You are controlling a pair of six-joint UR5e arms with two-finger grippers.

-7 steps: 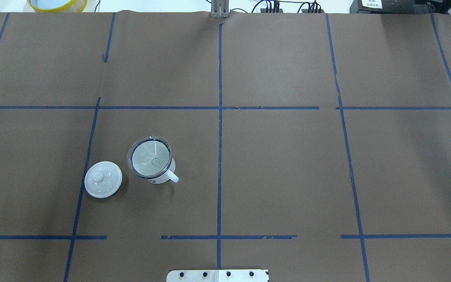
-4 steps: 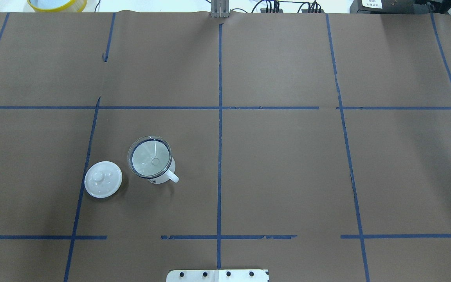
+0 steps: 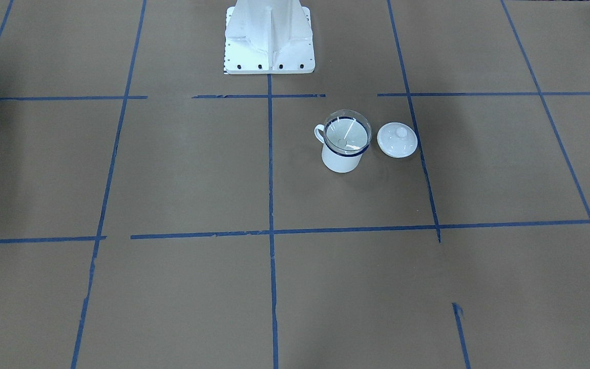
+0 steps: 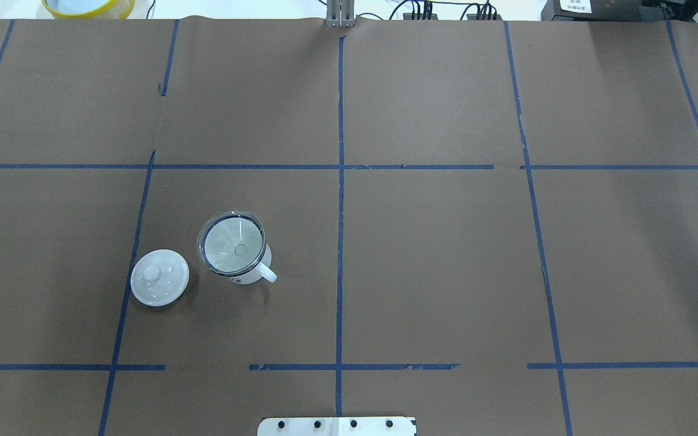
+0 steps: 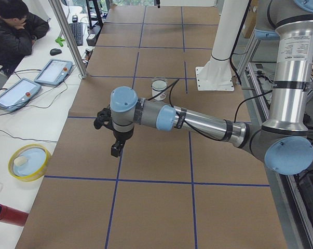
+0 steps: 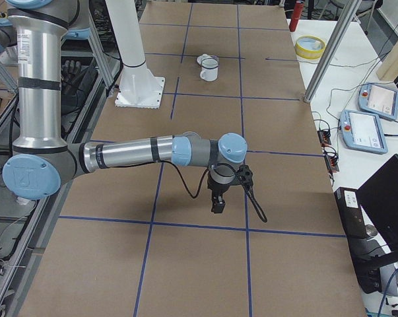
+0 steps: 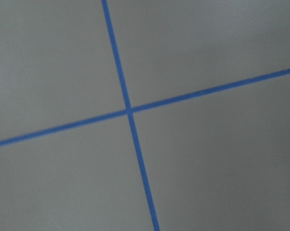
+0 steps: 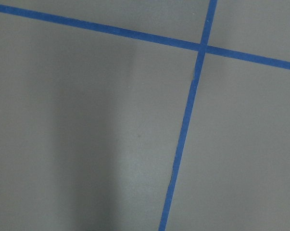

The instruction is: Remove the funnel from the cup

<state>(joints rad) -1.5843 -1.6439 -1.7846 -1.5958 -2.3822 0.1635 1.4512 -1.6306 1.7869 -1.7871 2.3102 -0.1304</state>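
Close to the robot's base [image 4: 337, 426], the small clear plastic funnel [image 4: 232, 243] sits in the white enamel cup [image 4: 251, 277] with dark blue rim: nothing removed yet. Farther out, the left gripper [image 5: 116, 150] and right gripper [image 6: 218, 205] hang well apart from it, their opening impossible to tell.

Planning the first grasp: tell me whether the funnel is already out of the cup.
No. The funnel sits in the mouth of the cup, its clear rim over the blue rim.
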